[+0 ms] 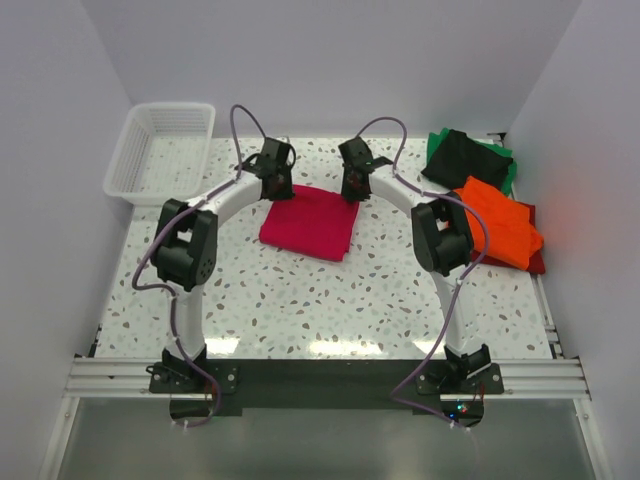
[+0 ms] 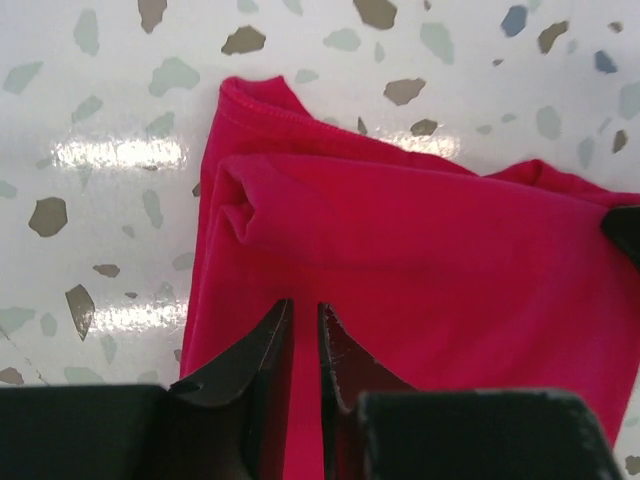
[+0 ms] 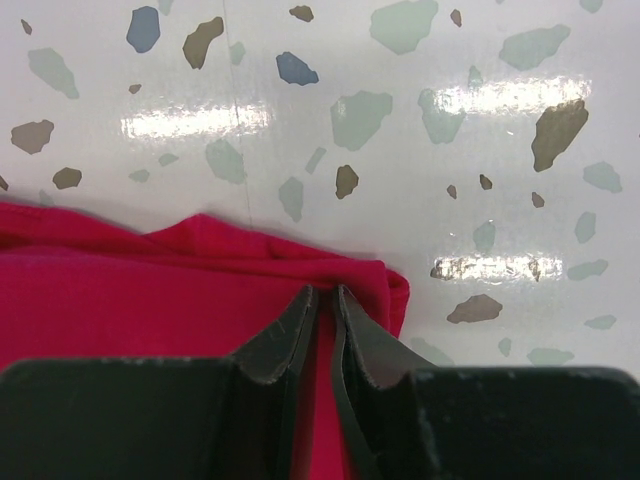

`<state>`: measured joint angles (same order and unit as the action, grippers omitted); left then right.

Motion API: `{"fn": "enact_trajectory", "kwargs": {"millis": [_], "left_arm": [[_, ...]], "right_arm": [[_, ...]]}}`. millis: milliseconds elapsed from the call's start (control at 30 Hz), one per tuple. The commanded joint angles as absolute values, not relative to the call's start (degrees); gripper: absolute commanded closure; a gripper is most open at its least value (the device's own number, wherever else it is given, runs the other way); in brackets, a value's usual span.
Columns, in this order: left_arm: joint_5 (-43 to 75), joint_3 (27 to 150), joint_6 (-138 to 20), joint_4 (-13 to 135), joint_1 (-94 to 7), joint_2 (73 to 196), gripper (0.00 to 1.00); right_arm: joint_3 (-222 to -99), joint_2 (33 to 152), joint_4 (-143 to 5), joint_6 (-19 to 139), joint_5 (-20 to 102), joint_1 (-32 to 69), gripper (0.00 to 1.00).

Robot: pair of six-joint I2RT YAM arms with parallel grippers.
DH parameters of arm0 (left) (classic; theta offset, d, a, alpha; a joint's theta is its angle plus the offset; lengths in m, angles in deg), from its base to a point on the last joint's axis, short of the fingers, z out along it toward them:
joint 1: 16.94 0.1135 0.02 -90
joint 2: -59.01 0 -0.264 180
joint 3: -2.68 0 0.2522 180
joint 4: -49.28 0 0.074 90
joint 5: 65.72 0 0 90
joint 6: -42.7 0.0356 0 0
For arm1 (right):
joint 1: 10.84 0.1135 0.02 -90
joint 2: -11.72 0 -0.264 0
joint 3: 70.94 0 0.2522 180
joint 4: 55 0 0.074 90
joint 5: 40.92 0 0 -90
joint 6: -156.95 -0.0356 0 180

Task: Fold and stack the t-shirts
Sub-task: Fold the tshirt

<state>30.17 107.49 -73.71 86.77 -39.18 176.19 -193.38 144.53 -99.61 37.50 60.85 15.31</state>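
Fold step on crimson-pink t-shirt: left gripper & right gripper at its far edge, jaws a narrow slit (pinching or not, can't tell); next prob. release & stack.

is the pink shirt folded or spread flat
Folded: the crimson-pink shirt lies as a compact rectangle on the table, and both wrist views show stacked layers at its edges.

Matt cloth t-shirt — glossy table
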Motion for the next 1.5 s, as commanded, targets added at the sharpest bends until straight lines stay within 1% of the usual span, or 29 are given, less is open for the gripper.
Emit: {"fn": "enact_trajectory", "kwargs": {"millis": [0, 200, 433, 500, 567, 700, 800, 1233, 1367, 1467], "left_arm": [[32.01, 108.91, -74.63, 88.27, -38.83, 178.53, 0.79], [32.71, 111.19, -74.28, 86.86, -38.83, 181.0, 0.79], [35.0, 119.1, -73.22, 89.06, -38.74, 183.99, 0.79], [35.0, 119.98, -72.96, 88.36, -38.65, 184.08, 0.78], [35.09, 120.68, -72.52, 87.57, -38.65, 184.51, 0.75], [35.18, 126.99, -72.34, 89.84, -38.48, 190.21, 0.74], [35.18, 128.94, -72.26, 90.64, -38.39, 193.2, 0.74], [39.21, 127.36, -74.36, 92.31, -35.49, 199.1, 0.73], [40.45, 124.92, -75.42, 92.76, -34.7, 198.76, 0.74], [40.27, 122.36, -75.51, 90.65, -34.52, 196.82, 0.74]], "right_arm": [[-192.54, 145.22, -101.01, 36.54, 59.89, 14.65, 0.85], [-192.45, 145.14, -100.84, 36.63, 60.06, 14.74, 0.87], [-192.1, 145.23, -100.93, 37.07, 60.24, 14.65, 0.87], [-192.1, 145.31, -100.93, 37.25, 60.24, 14.74, 0.87], [-192.27, 145.4, -100.93, 37.16, 60.33, 14.82, 0.87], [-193.33, 146.19, -101.63, 37.6, 60.24, 14.74, 0.87], [-193.51, 146.19, -101.89, 37.69, 60.06, 14.74, 0.87], [-194.38, 146.63, -103.91, 37.25, 60.25, 13.51, 0.87], [-195.7, 147.77, -104.53, 38.39, 59.19, 12.45, 0.87], [-199.65, 149.17, -106.2, 40.93, 60.58, 12.1, 0.87]]}}
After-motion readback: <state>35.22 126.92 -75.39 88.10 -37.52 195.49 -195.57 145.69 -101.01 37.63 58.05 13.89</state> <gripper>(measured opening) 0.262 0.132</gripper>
